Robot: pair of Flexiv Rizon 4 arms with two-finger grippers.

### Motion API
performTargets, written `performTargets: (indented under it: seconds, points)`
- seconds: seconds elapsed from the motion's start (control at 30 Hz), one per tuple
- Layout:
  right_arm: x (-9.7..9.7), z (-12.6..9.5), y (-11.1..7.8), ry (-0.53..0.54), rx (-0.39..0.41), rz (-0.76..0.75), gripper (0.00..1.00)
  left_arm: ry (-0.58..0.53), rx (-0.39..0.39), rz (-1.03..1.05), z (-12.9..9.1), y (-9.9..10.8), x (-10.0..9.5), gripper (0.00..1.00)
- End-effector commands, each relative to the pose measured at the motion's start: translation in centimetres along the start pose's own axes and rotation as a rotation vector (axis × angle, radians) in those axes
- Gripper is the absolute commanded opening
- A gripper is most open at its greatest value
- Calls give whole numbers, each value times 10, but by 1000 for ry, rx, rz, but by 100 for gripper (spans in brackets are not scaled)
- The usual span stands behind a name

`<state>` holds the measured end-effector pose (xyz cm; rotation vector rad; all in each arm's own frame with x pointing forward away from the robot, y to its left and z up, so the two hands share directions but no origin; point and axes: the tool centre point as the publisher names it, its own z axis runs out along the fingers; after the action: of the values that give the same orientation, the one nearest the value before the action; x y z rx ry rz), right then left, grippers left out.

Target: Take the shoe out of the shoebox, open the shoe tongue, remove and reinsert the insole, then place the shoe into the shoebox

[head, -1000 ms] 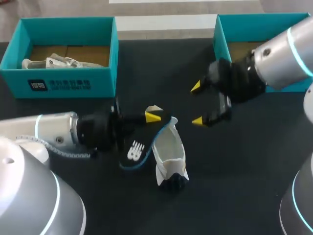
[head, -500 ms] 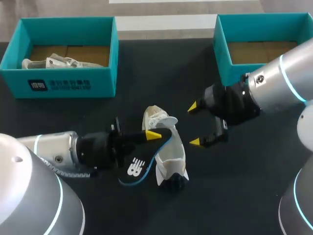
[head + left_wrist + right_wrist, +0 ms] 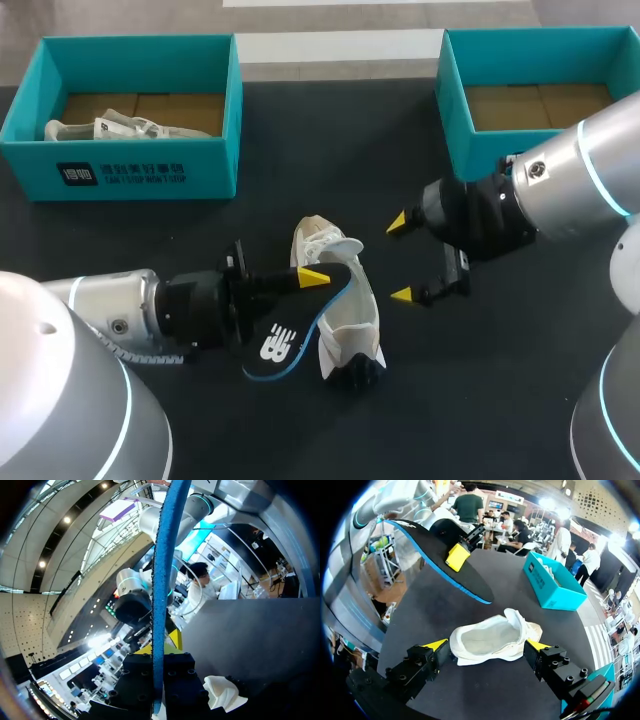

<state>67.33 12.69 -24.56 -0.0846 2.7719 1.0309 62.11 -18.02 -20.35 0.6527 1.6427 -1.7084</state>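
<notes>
Insole out of shoe, stage: removal done, reinsertion not yet begun (my reading). Left gripper (image 3: 310,278) is clamped on the insole (image 3: 275,345), fingers pinching its two faces near one end. The left wrist view shows the blue rim edge-on between the fingers, and the insole is held logo face up, lifted off the table (image 3: 300,150) and just beside the shoe (image 3: 345,305). This pinch probably leaves the free end able to be steered into the opening. The shoe stands on its sole mid-table, opening facing up, inner lining visible in the right wrist view. Right jaws stand wide apart, holding nothing; the shoe sits ahead of them, not touched as far as the head view shows. They are likely placed there to brace the shoe or spread the collar for reinsertion. The right-hand shoebox (image 3: 455,100) is empty, probable destination. The left-hand shoebox (image 3: 200,160) holds another shoe (image 3: 110,128). Risk: the thin insole may buckle at the collar if the shoe is unsupported.
</notes>
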Motion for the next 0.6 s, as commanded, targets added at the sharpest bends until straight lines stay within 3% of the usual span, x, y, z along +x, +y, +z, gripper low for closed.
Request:
performTargets:
  seconds: [0.03,0.33,0.6]
  points:
    - [-9,11,-5,27,45,-98,100,26,6,3,7,3,8,0]
    - [-14,34,-34,57,143,-149,100,50,9,-20,8,23,28,0]
    - [-14,51,-53,68,151,-170,100,61,17,-7,8,23,35,0]
